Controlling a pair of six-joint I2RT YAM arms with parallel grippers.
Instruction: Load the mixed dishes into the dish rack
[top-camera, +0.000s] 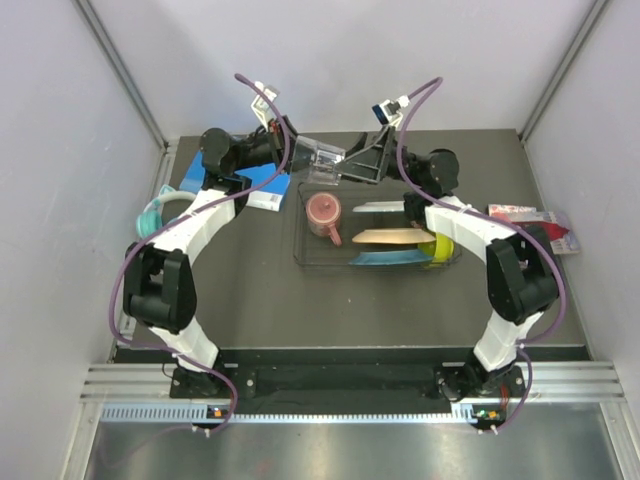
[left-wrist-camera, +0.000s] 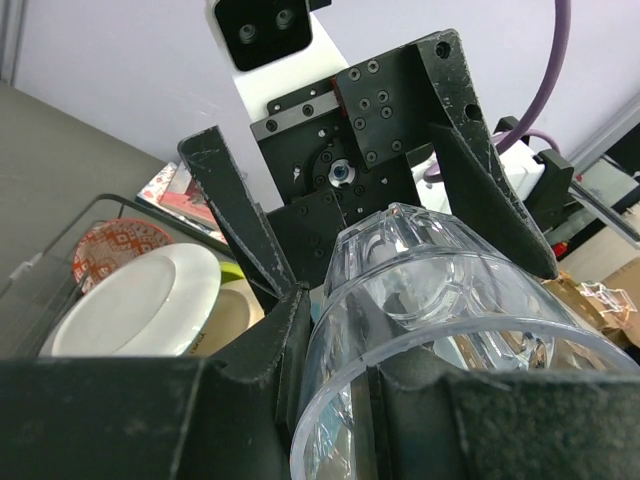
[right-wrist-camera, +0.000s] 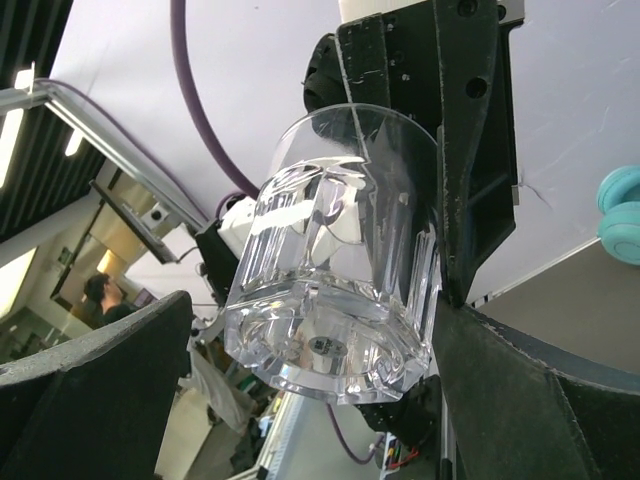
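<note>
two grippers faced each other above the far edge of the dish rack (top-camera: 298, 228). the left gripper (top-camera: 306, 156) was clamped on the clear glass (right-wrist-camera: 335, 260), which lay sideways, its long axis running between them, base toward the right gripper (top-camera: 341, 166). that one's jaws stood wide apart, straddling the base.

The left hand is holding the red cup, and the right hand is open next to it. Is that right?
Not quite. The left gripper holds the clear glass, not the red cup, as the left wrist view shows. The red cup is in the rack, as the top view shows. The rest is right: the right gripper is open next to the glass.
</note>
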